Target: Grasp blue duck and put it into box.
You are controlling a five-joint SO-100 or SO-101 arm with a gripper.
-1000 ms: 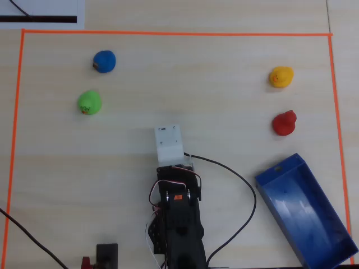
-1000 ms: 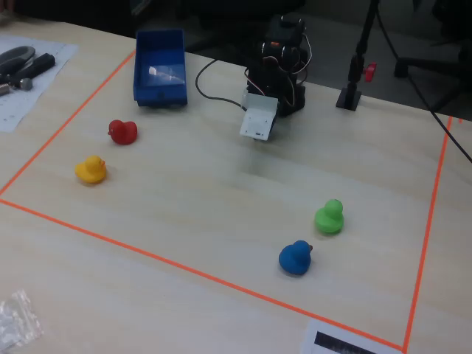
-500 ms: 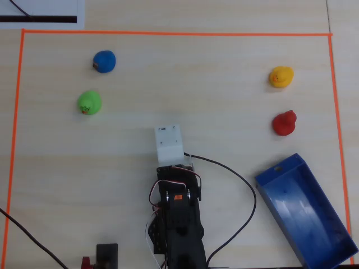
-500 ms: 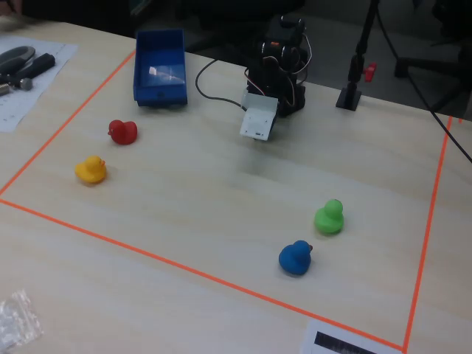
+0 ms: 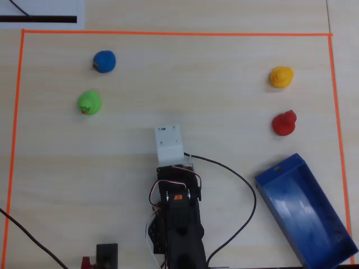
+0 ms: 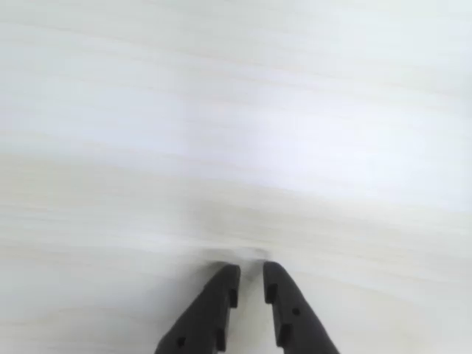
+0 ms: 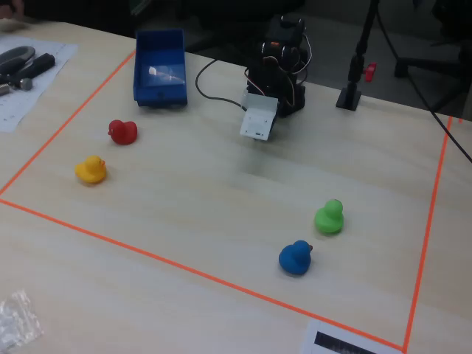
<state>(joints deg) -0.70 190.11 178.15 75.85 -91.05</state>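
1. Where the wrist view looks down, the pincer (image 6: pixel 251 274) shows two dark fingertips almost pressed together, a thin gap between them, pinching nothing, over bare pale wood.
2. Seen from overhead, the arm (image 5: pixel 176 218) is folded near the lower middle of the bench (image 5: pixel 224 84), its white wrist block pointing up the picture; the pincer itself is hidden beneath it there.
3. A black cable (image 5: pixel 244 196) loops from the arm toward the right in the overhead view.
4. The box (image 5: pixel 305 216), long and dark blue, lies angled at the lower right in that view, with nothing in it.
5. The red duck (image 5: pixel 284 123) sits just above the box, and the yellow duck (image 5: pixel 281 77) a little above that.
6. The blue duck (image 5: pixel 104 61) rests at the upper left, well apart from the arm and farthest from the box.
7. The green duck (image 5: pixel 89 102) stands near the blue duck, just below it and slightly left.
8. Orange tape (image 5: pixel 168 33) frames the working area.
9. Open wood lies between the arm and the blue duck.
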